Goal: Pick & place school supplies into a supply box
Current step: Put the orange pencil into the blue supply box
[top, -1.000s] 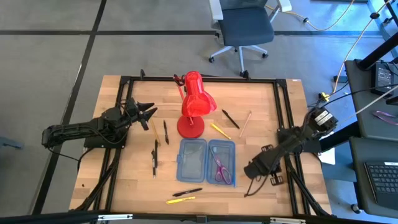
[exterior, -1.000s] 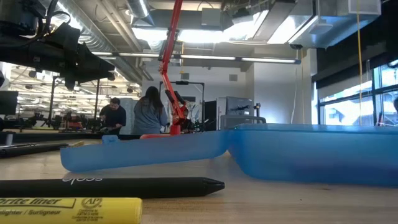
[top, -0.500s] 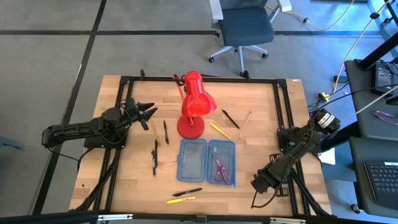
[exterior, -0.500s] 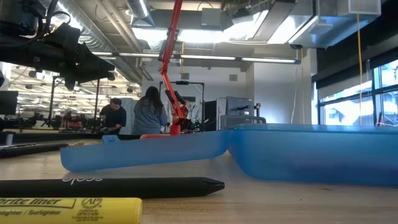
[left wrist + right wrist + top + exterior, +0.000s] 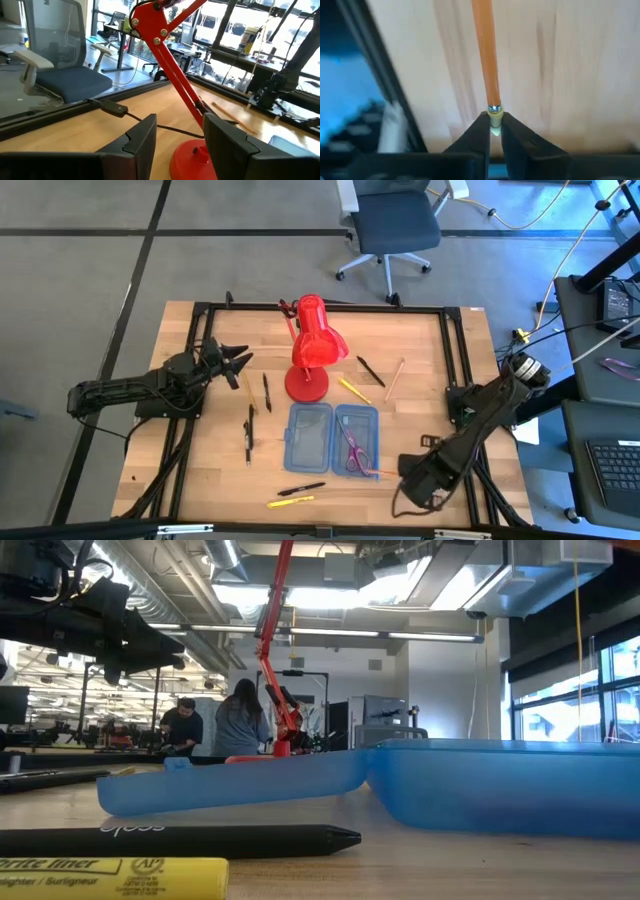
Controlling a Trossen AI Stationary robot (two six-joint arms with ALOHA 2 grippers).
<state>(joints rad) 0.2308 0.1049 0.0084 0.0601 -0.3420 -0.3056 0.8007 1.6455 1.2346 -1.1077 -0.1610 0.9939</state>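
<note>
One orange pencil is pinched by its very end, at the metal band and pale eraser, between the nearly closed fingers of the right gripper. The shaft is seen to run straight out ahead of the gripper, well above the wooden surface, with its far tip just at the right edge of the supply box, in whose right half the purple-handled scissors already lie.

The pencil is judged light, stiff and smooth-sided. Held so far from its middle, it is likely to pivot or droop in the grip, and the rounded eraser offers little purchase; a hold nearer mid-shaft would be steadier, though the present end grip lets the length be laid into the tray without the fingers fouling the wall.

Other supplies are left on the surface: a black pen and a yellow highlighter in front of the box, and more thin pens beside the red lamp. The left gripper is held spread and empty beside the lamp.
</note>
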